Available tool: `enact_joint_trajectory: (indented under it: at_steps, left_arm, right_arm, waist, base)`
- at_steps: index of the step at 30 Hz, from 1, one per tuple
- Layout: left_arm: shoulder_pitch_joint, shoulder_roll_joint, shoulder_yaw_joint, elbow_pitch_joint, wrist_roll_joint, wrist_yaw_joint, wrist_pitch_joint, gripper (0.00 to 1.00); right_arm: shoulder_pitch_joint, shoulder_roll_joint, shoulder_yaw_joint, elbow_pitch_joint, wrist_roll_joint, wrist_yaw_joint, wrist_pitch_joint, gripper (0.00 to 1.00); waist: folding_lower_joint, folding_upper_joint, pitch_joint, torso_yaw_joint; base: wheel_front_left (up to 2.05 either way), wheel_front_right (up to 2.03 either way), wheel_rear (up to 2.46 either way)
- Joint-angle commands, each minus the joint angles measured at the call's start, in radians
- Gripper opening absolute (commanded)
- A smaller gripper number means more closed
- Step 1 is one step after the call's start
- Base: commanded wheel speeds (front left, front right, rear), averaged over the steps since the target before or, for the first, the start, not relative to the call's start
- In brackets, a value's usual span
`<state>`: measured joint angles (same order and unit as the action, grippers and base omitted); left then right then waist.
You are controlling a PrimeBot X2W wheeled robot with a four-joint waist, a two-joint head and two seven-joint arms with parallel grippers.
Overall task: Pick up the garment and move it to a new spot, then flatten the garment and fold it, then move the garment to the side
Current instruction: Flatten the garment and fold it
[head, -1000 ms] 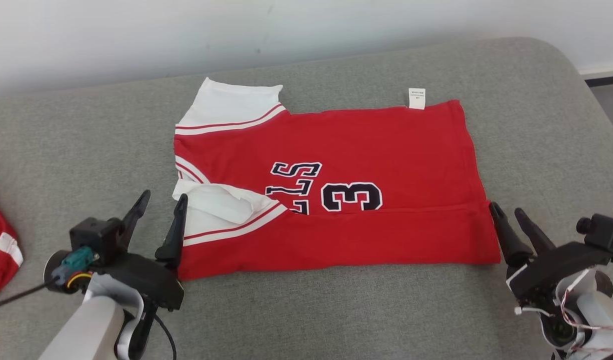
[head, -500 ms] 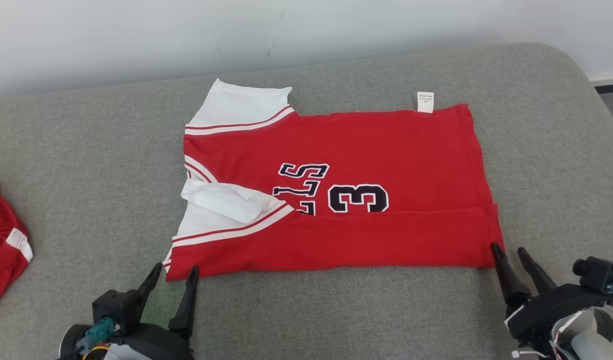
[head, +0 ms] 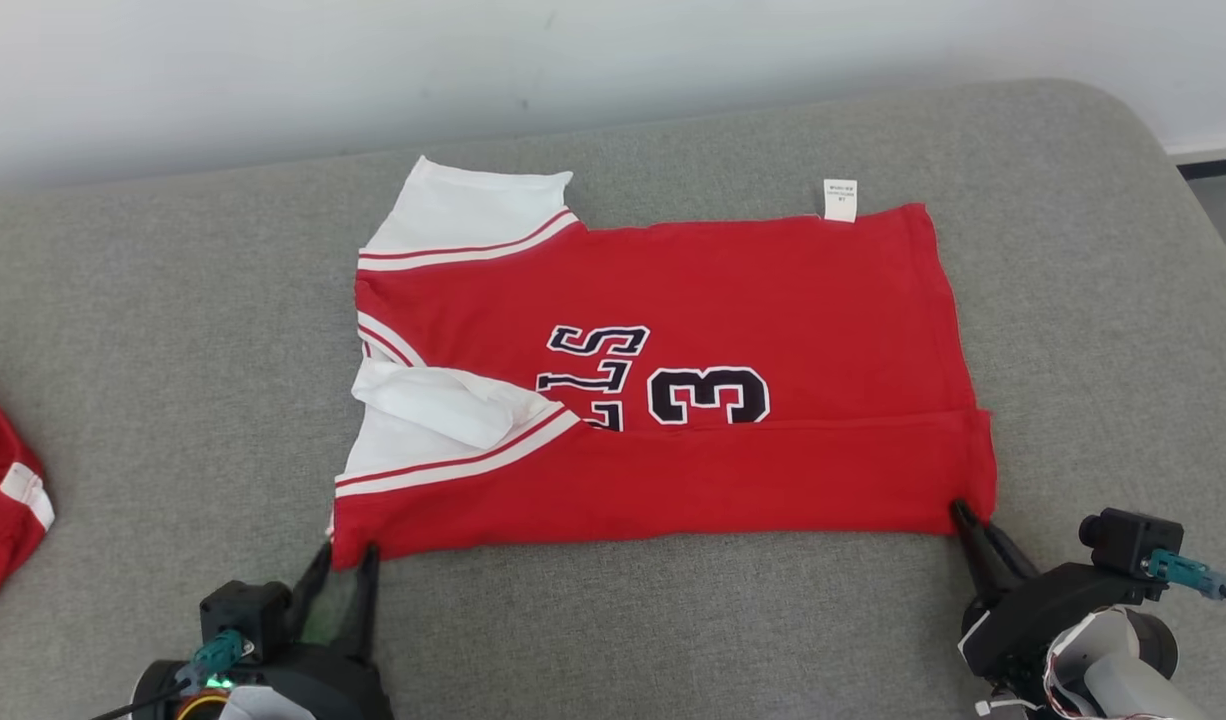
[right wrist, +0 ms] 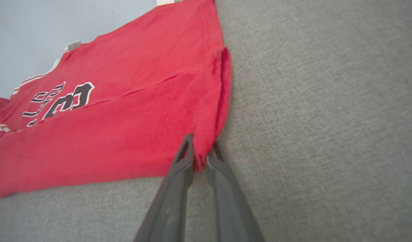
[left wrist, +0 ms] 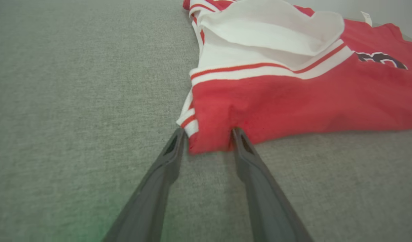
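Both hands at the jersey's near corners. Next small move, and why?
Probably close the left hand on its corner before any lift. Its fingers straddle the near-left corner of the jersey with a gap between them, while the right hand pinches the near-right corner. Lifting now would likely raise one side only.

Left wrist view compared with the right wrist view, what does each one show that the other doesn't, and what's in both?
Left wrist view: the left gripper, jaws apart, straddling a striped corner of the shirt, with the folded white sleeve behind it. Right wrist view: the right gripper pinched shut on a plain red hem corner. Both: the red shirt lying on the grey cushion, and part of its dark lettering.
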<state>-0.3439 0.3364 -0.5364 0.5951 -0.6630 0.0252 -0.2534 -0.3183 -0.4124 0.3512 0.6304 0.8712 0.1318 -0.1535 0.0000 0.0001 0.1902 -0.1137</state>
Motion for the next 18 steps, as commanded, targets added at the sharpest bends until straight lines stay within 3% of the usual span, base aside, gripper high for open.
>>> enact_joint_trajectory:
  at_steps: [1,9,18]
  left_arm:
    - [-0.003,-0.013,0.000,0.013,-0.004,-0.004,-0.003,0.00]
    - [0.057,-0.040,0.048,0.015,-0.008,-0.016,-0.013,0.00]
    - [0.272,-0.064,0.117,-0.138,0.007,0.029,-0.012,0.00]
  right_arm:
    - [0.003,0.002,0.004,0.008,0.006,-0.002,-0.007,0.00]
    - [0.062,-0.023,0.017,0.004,0.034,-0.002,-0.024,0.00]
    - [0.158,-0.047,0.010,-0.049,0.056,-0.002,-0.004,0.00]
  waist:
    - [0.0000,-0.0001,-0.016,0.008]
    - [0.0000,-0.0001,-0.111,0.042]
    - [0.0000,-0.0001,-0.185,0.072]
  base:
    - [0.00,0.00,0.00]
    - [0.00,0.00,0.00]
    - [0.00,0.00,0.00]
